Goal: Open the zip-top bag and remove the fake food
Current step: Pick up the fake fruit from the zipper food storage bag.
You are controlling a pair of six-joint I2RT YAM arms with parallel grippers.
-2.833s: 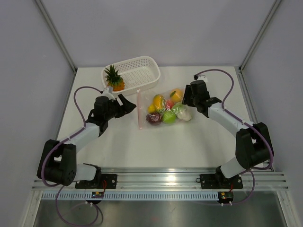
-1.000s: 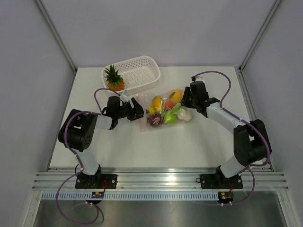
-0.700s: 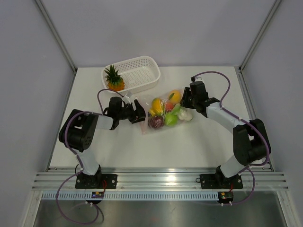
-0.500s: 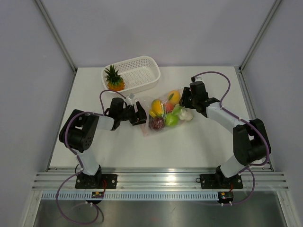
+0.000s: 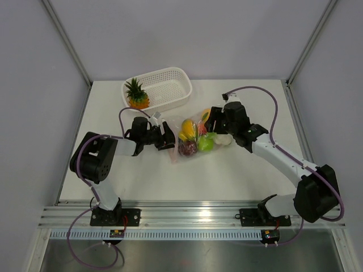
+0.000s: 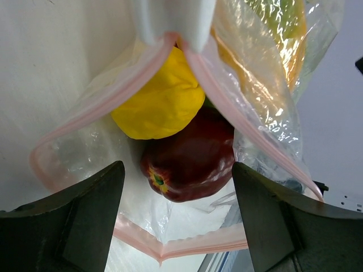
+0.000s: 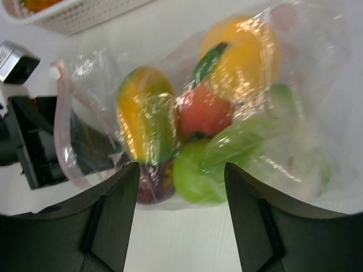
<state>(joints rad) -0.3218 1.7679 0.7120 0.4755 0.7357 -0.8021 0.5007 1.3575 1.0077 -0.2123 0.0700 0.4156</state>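
A white table [image 5: 227, 170] boxed in by grey walls carries the zip-top bag [image 5: 195, 137] near its middle, lying flat with the fake food [image 5: 188, 129] packed inside. Its pink zip strip [image 6: 238, 130] is parted into a loop, where 2.8 s ago it lay as one straight line. Through the mouth show a yellow piece [image 6: 159, 102] and a dark red piece [image 6: 193, 161]. The left gripper [image 6: 177, 175], then short of the bag, now sits at that mouth with its jaws spread wide to either side of it. The right gripper [image 7: 180, 170] has shifted left from the bag's far end to hang over it, jaws also spread and gripping nothing, and its elbow has swung out toward the near right. A pineapple [image 5: 136, 96] stands in the white basket [image 5: 170, 85] behind, unmoved.
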